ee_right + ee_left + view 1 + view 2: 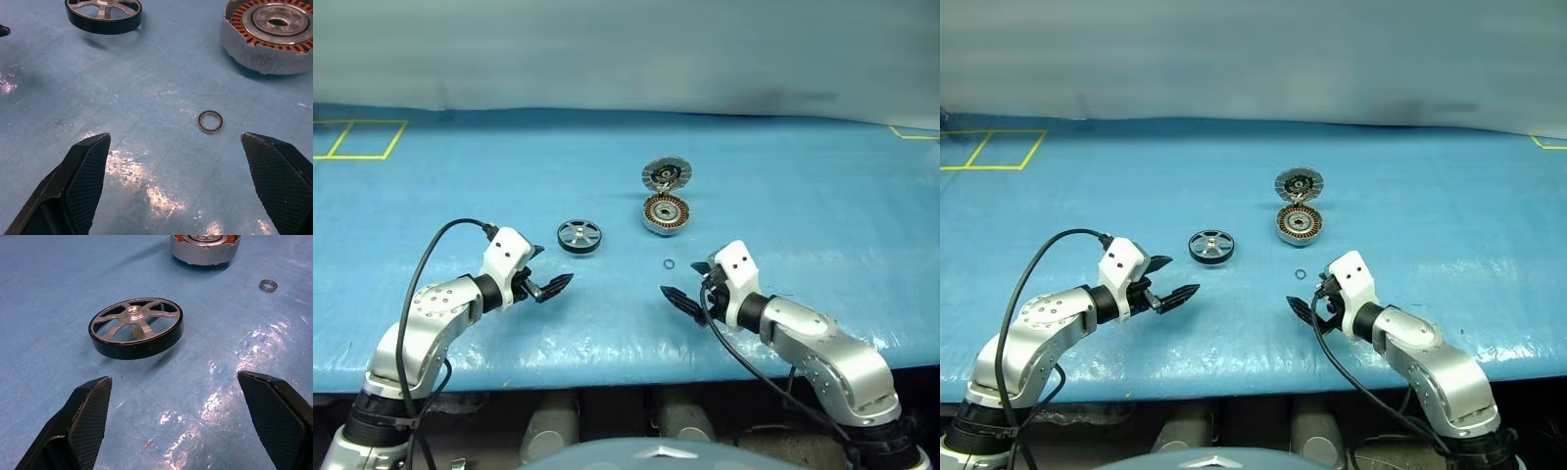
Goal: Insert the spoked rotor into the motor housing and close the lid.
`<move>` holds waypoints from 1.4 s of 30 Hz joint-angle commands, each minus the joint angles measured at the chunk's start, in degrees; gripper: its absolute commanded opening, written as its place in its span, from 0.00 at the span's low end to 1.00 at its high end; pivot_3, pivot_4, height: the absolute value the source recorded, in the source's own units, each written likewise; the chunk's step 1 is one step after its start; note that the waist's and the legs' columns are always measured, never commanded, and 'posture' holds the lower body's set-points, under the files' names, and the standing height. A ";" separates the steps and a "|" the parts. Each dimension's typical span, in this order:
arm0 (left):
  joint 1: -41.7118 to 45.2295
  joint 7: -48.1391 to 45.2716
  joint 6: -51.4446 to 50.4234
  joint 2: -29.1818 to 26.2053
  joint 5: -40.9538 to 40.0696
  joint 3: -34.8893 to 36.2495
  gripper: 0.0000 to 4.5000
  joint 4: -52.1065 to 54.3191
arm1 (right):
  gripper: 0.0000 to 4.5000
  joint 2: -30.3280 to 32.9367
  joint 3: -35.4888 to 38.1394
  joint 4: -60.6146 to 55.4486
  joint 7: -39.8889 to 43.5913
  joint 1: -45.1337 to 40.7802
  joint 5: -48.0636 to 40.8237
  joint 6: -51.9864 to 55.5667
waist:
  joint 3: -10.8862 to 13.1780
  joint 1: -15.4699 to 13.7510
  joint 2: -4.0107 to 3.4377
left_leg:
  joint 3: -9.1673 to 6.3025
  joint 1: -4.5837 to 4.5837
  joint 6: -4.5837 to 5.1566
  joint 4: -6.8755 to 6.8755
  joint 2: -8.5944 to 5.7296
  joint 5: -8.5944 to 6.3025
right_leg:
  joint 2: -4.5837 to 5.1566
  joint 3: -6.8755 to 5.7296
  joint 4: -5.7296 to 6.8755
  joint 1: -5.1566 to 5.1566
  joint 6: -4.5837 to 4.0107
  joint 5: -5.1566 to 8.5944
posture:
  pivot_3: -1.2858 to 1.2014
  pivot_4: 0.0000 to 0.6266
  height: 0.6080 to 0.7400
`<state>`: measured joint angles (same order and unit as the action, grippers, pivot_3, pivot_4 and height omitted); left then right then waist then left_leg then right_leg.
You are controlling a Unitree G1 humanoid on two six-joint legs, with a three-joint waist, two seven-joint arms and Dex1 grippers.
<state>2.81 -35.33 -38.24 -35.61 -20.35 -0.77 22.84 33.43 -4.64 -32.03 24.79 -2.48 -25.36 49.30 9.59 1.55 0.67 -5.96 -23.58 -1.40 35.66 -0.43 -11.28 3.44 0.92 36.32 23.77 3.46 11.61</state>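
Grippers spread, left gripper (551, 284) and right gripper (683, 290), near dark spoked rotor (579, 236)

On the table (803, 196), the wheel (579, 236) lies at nine o'clock from the motor cup (666, 214), whose lid (666, 175) stands at its twelve o'clock edge, while a small ring (669, 264) lies apart at the cup's six o'clock, toward the near edge.
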 commanded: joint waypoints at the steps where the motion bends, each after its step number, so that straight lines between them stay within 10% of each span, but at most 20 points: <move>1: 0.54 -0.49 0.91 0.01 0.22 -0.37 1.00 1.55 | 1.00 5.51 -5.70 0.63 3.11 -9.92 4.43 2.88 | 0.04 0.15 -0.05 | -0.02 0.00 0.00 0.00 0.00 0.00 | 0.00 -0.02 0.00 -0.01 0.00 0.00 | 0.52 0.24 1.00; 15: 1.76 -1.16 1.59 0.83 0.69 -2.61 1.00 0.76 | 1.00 0.34 -25.95 40.28 13.94 -46.74 22.71 -4.82 | 0.21 0.50 0.04 | -0.03 -0.09 0.05 -0.08 -0.04 0.00 | 0.01 -0.05 -0.09 0.04 0.05 -0.07 | 0.52 0.24 1.00; 42: 0.78 -1.00 2.74 1.74 0.71 -2.82 1.00 1.35 | 1.00 -6.35 -22.02 54.84 21.23 -48.40 28.49 -9.64 | 0.27 0.65 -0.05 | -0.03 0.04 0.03 -0.01 -0.04 0.02 | -0.02 -0.02 0.20 0.03 0.25 -0.20 | 0.52 0.24 1.00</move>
<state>3.10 -36.30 -36.81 -33.98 -20.15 -3.65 22.63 26.59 -28.53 23.22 45.67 -50.82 2.35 40.09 9.85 2.20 0.61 -5.99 -23.54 -1.37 35.67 -0.47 -11.26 3.43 0.90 36.55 23.80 3.71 11.42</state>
